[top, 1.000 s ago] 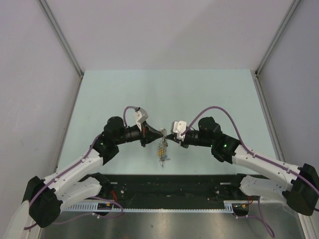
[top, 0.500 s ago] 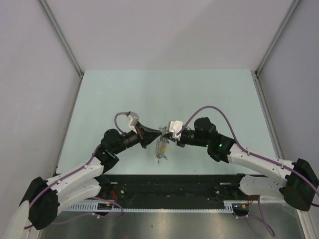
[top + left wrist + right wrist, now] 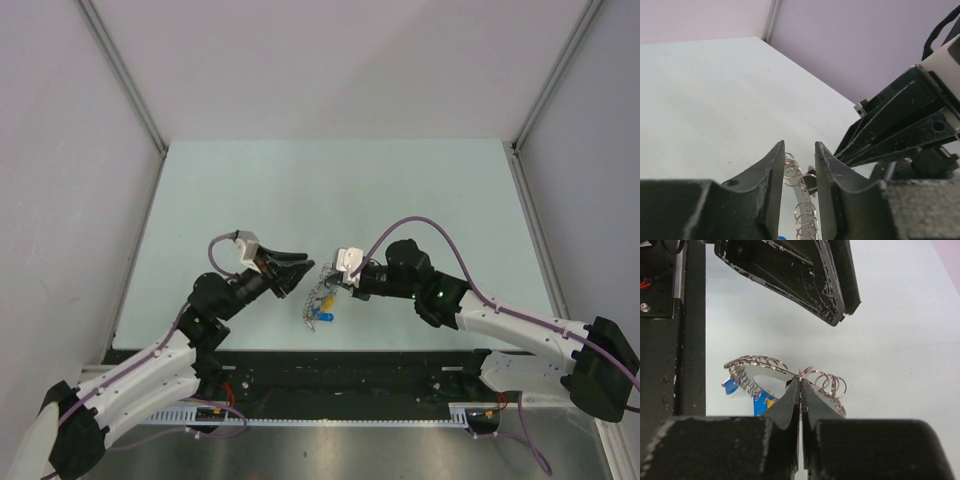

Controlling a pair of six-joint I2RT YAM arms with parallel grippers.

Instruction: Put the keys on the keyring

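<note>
Pale table (image 3: pixel 330 190), both arms (image 3: pixel 505 322) high, inward: right fingers (image 3: pixel 790 405) tight on the keyring (image 3: pixel 755 371), left fingers (image 3: pixel 767 185) apart.

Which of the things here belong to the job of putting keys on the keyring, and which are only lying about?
For the job: keyring, keys with blue and yellow heads, right gripper shut on the keyring, left gripper open beside it.
Not for the job: table, black rail at its near edge, purple cables.
</note>
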